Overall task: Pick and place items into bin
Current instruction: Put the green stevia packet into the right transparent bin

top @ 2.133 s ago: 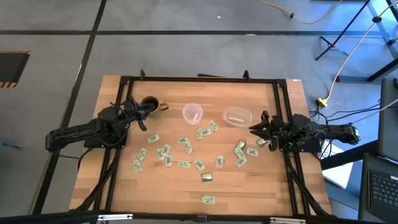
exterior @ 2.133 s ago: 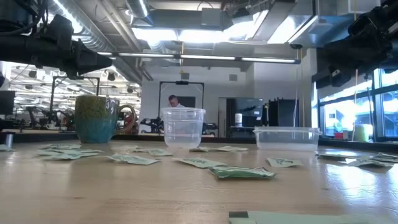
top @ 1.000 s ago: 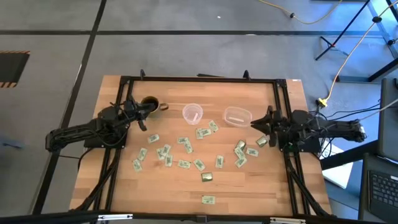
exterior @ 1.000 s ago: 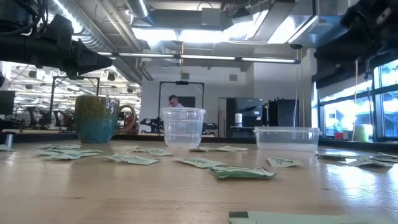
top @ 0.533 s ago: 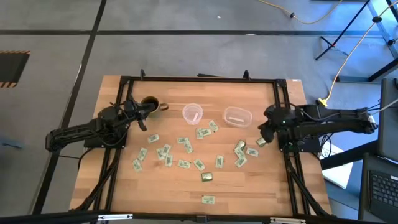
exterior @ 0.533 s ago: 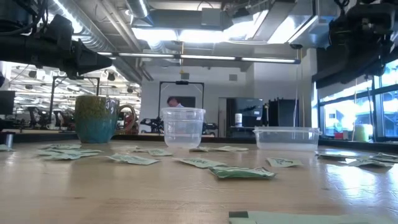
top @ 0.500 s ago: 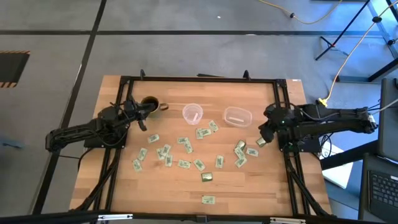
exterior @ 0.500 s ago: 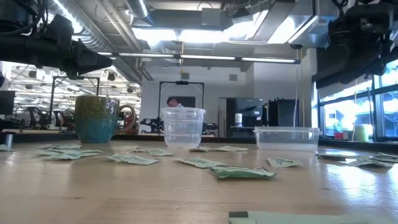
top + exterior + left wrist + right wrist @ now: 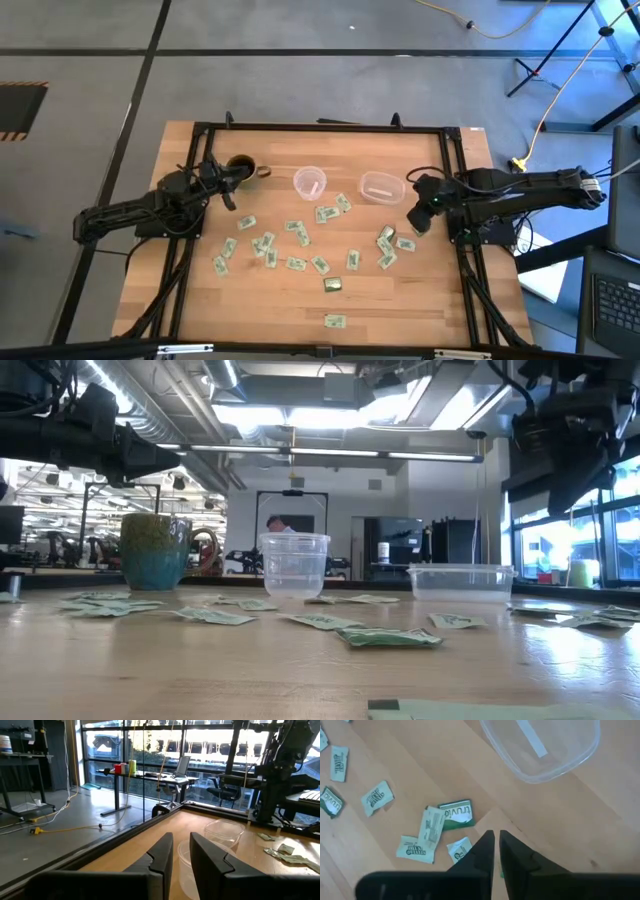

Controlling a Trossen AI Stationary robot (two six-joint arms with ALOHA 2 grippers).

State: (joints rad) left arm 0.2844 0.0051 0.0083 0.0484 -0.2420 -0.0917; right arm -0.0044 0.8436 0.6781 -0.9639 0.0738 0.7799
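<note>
Several small green-and-white packets (image 9: 296, 232) lie flat and scattered over the wooden table (image 9: 400, 300), with one olive-gold packet (image 9: 333, 285) among them. The clear bin (image 9: 381, 187) stands at the far right, next to a clear cup (image 9: 309, 183). My right gripper (image 9: 418, 218) hangs above the table near the bin, pointing steeply down, shut with nothing in it. In the right wrist view it (image 9: 496, 842) is over bare wood beside several packets (image 9: 431, 827), with the bin (image 9: 540, 745) beyond. My left gripper (image 9: 228, 182) waits level by the mug, its fingers (image 9: 165, 852) a narrow gap apart.
A green mug (image 9: 241, 166) stands at the far left beside my left gripper and shows large in the low view (image 9: 157, 550). A black frame rail (image 9: 455, 180) runs along the table's right side under my right arm. One packet (image 9: 335, 321) lies alone near the front edge.
My right gripper has shifted a little near the table's right edge, inside the frame rail. It has tipped from level to pointing steeply down and rolled about its own line. It now hangs over the packets beside the bin.
</note>
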